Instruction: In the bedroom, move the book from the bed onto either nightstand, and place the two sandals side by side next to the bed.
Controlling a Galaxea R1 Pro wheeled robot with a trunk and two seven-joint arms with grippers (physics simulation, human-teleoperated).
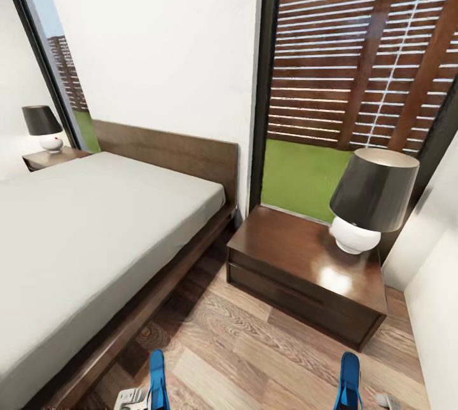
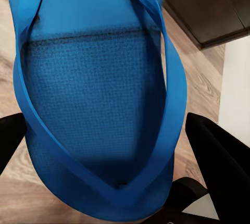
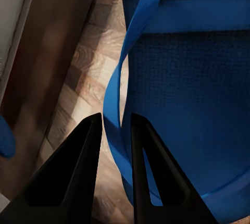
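Sandals hang one from each arm above the floor. Right gripper [image 3: 115, 130] pinches just the thin strap of its sandal [image 3: 192, 88], which may swing or slip out. Left gripper [image 2: 104, 146] straddles the left sandal [image 2: 94, 94], fingers apart; I cannot tell its grip. Beyond them lie the nightstand [image 1: 299, 257] and the bed [image 1: 95, 232].

White walls [image 1: 159, 41], wood-plank floor [image 1: 254, 346], tall dark-framed window [image 1: 356, 79] onto slatted fence [image 1: 369, 60] and grass [image 1: 299, 175], black-shaded lamp [image 1: 372, 200]

near lamp [image 1: 372, 199], far lamp [image 1: 43, 127], fence [image 1: 362, 60], lawn [image 1: 299, 175]
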